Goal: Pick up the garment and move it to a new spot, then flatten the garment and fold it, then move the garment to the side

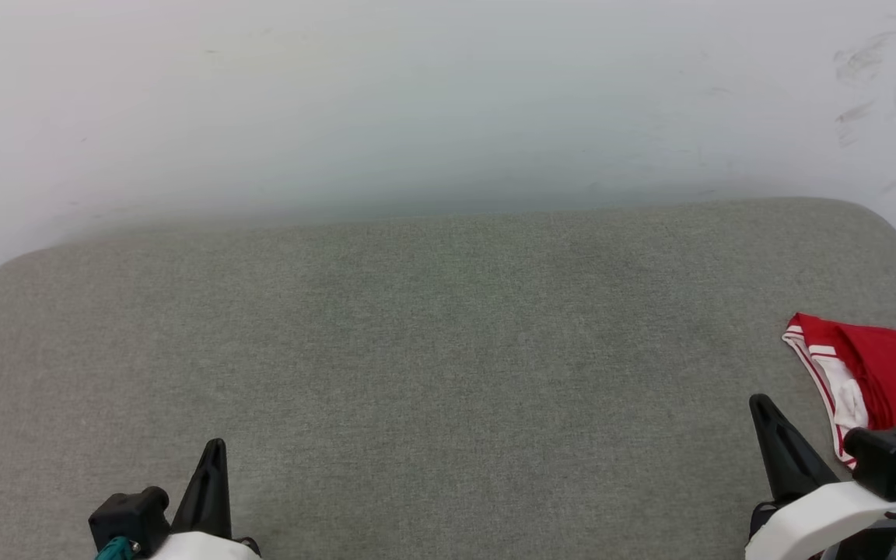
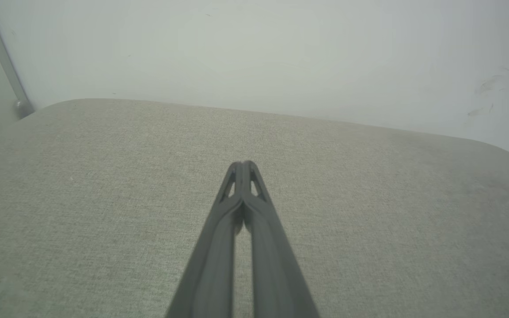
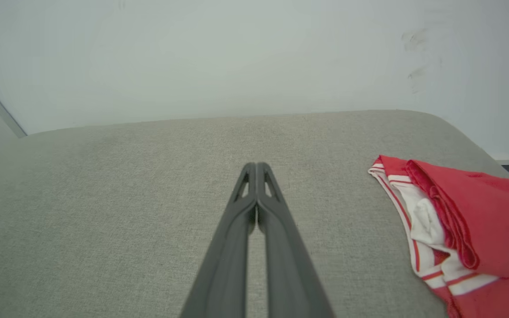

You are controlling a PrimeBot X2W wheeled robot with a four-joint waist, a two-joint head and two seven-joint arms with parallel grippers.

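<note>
1. Left claw (image 1: 215, 453) and right claw (image 1: 763, 408): pressed together, empty; unspread, they'd just shove cloth.
2. Shirt (image 1: 887, 365), folded right of the right claw at the table (image 1: 448, 327) edge, could slide off.

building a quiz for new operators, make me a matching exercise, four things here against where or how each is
Things: 1 garment; 2 left gripper; 3 right gripper; 4 wall
States: a shut, close to the garment; b pale, scuffed at upper right; c folded at the right edge of the table; d shut, at lower left, far from the garment
Pairs: 1-c; 2-d; 3-a; 4-b
</note>
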